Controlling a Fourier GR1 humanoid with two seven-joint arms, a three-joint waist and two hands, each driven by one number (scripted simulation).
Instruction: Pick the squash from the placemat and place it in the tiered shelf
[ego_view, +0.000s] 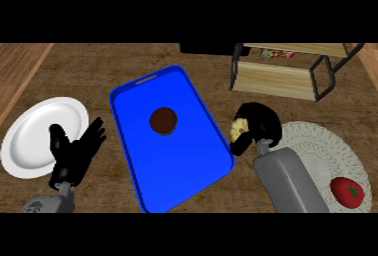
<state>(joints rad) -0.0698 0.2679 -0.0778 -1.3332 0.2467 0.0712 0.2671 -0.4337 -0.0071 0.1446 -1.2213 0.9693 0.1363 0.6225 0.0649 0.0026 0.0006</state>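
The right hand (260, 125) was curled round the squash (238, 129), its black fingers clamped over the top of it so that only a pale yellow, bumpy part showed at the hand's nine o'clock side. Hand and squash were off the placemat (325, 150), just past its ten o'clock edge and over the bare wooden counter (103, 60); whether the squash touched the counter could not be told. The grey forearm ran back from the hand toward five o'clock, crossing the placemat's near-left part. On the round, whitish woven placemat a red tomato (347, 191) with a green stalk lay near its five o'clock rim.

From the right hand, the tiered shelf (284, 75) stood toward twelve o'clock, well apart, with light wooden boards in a dark metal frame; some small colored items showed below its upper board, too small to make out. Toward nine o'clock, just beside the squash, lay a blue tray (148, 165) with a dark brown round thing (163, 121) near its middle.

The left hand (74, 150) showed at the view's lower left, open with fingers spread and pointing up, resting over the five o'clock edge of a white plate (29, 135). The plate lay at the tray's nine o'clock side.
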